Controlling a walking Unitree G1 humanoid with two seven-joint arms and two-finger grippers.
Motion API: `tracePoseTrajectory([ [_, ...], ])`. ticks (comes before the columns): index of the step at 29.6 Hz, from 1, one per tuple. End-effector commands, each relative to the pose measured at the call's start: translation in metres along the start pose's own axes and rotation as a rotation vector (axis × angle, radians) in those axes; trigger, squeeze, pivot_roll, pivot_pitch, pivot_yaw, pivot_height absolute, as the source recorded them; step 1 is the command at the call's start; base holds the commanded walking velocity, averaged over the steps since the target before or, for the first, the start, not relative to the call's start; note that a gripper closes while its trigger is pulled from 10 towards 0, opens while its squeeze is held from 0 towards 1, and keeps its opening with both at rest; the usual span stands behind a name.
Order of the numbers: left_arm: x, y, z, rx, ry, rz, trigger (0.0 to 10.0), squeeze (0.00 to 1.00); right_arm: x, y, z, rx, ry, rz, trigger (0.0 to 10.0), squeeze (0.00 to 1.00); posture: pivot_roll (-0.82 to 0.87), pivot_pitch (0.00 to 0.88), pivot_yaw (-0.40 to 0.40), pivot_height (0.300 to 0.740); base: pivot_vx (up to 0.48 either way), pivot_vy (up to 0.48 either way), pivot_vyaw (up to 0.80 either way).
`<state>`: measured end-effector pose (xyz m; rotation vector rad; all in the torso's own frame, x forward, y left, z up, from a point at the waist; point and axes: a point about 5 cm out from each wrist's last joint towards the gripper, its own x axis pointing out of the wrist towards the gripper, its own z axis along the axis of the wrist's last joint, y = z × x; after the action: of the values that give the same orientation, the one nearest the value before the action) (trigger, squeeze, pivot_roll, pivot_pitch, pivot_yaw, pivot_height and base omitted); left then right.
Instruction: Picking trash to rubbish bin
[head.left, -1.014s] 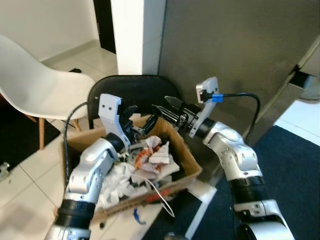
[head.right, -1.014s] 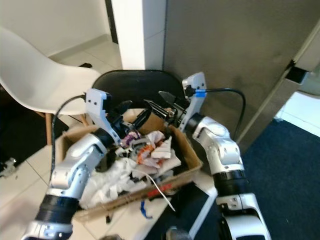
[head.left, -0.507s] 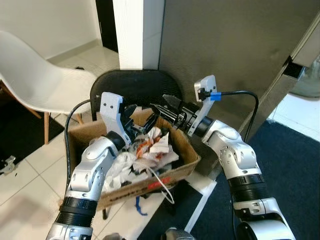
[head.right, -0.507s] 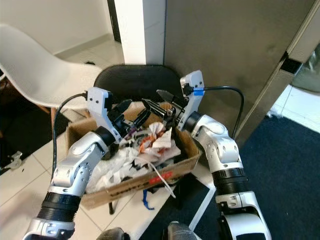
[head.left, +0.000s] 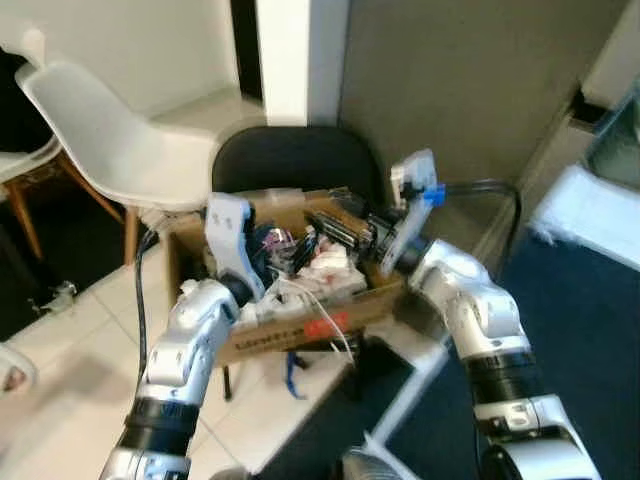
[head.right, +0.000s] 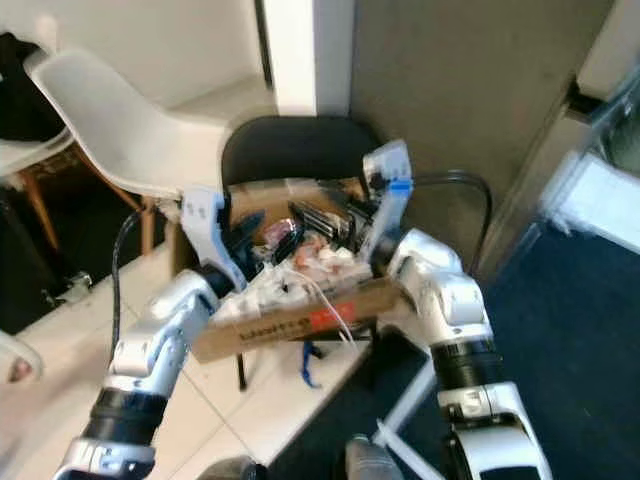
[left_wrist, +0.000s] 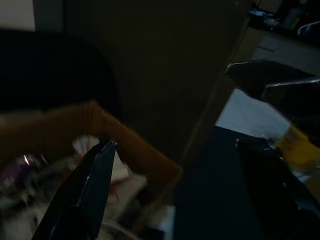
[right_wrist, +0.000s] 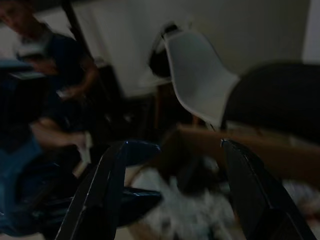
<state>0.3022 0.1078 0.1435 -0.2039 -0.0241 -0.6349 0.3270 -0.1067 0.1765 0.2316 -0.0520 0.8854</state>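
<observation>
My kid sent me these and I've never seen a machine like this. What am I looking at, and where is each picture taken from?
It is a humanoid robot collecting rubbish. The two bright pictures come from cameras in its head, looking down at its own silver arms. Both arms reach to a cardboard box full of crumpled paper trash, in front of a black chair, beside a white chair. The two dark pictures come from wrist cameras looking along each end effector. The left end effector and right end effector both have their fingers spread open, holding nothing. A person is in the background.
</observation>
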Motion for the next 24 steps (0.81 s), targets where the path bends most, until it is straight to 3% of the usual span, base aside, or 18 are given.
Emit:
tracePoseTrajectory([
  [1, -0.0016, 0.0005, -0.0054, -0.013, 0.019, 0.006, 10.0, 0.0, 0.0012, 0.0017, 0.0, 0.009, -0.003, 0.009, 10.0, 0.0, -0.03, 0.0, -0.044, 0.74, -0.352, 0.0, 0.0],
  [24, -0.0013, -0.0005, -0.0057, -0.01, 0.017, -0.003, 10.0, 0.0, 0.0007, 0.0007, 0.0007, 0.005, -0.006, -0.001, 10.0, 0.0, -0.03, 0.0, -0.047, 0.74, -0.356, 0.0, 0.0],
])
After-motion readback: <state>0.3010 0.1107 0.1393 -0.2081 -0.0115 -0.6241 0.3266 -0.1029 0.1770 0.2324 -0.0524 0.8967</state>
